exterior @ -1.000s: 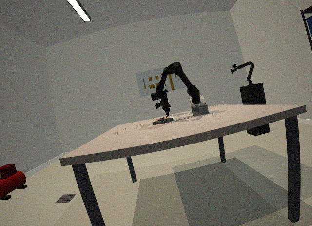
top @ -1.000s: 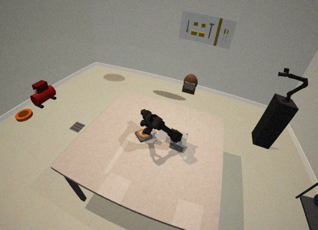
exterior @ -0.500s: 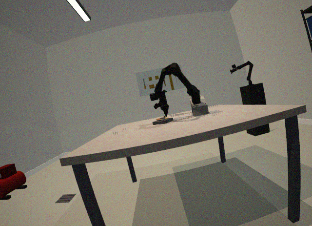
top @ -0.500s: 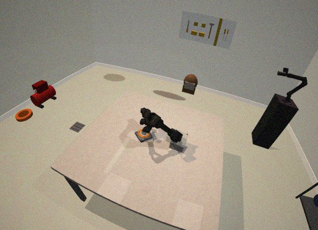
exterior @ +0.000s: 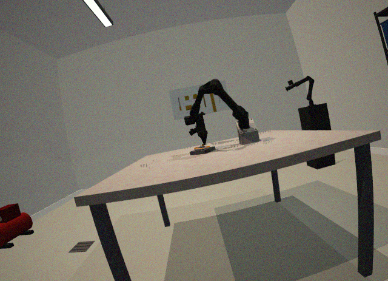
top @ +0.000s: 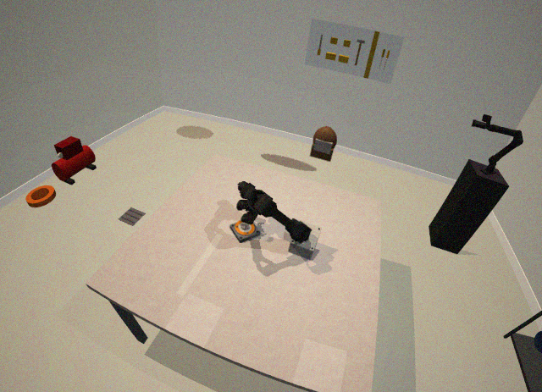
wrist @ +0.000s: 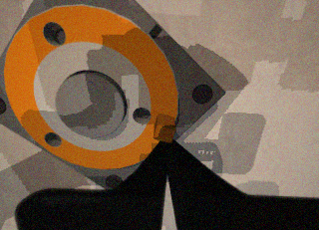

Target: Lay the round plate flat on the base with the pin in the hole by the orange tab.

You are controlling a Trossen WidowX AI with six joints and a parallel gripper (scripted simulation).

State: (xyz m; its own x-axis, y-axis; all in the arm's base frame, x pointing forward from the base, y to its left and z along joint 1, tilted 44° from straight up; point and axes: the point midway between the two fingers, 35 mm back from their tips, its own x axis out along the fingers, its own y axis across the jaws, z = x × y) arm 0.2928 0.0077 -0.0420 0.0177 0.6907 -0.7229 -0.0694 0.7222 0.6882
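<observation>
The round plate [top: 237, 231] [wrist: 22, 86], orange with a pale inner ring, sits around the grey post [wrist: 77, 103] on the dark square base [exterior: 196, 152] [wrist: 191, 76]. Its small orange tab [wrist: 163, 126] is at the plate's lower right in the wrist view, with a hole [wrist: 142, 115] just inward of it. Two more holes show in the orange ring. I cannot make out the pin or tell whether the plate lies flat. My gripper [top: 246, 222] [exterior: 204, 144] [wrist: 166, 145] is shut and empty, its tips down at the tab's outer end, seemingly touching or almost touching it.
The base stands on the pale table [top: 279, 309] [exterior: 162, 174]. The arm's grey mount [top: 302, 250] [exterior: 248, 136] is to the right of the base in the top and exterior views. The arm arches over the table between them.
</observation>
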